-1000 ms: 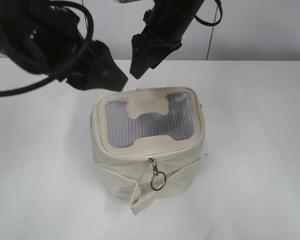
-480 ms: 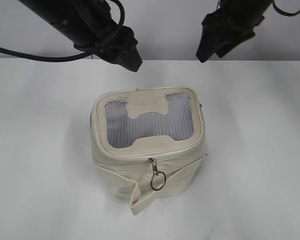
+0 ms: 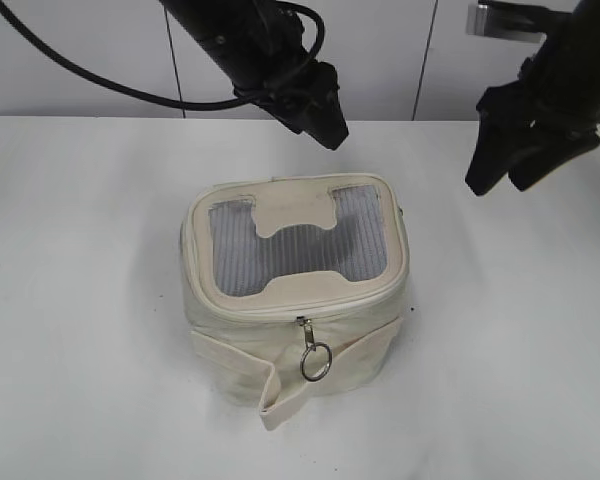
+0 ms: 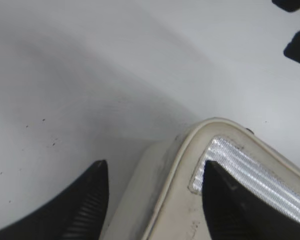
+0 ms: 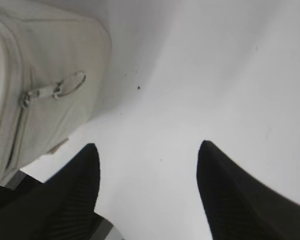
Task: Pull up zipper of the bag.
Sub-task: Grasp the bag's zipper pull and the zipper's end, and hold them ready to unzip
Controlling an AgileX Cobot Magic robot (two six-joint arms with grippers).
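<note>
Bag on table – left gripper, right gripper both spread wide, empty, hovering clear

The exterior camera looks down at a slant from in front onto the small boxy cream-white soft bag on the white table. My left wrist camera peers closely between my black fingers at its lid corner; my right sees its side from close beside it.
</note>
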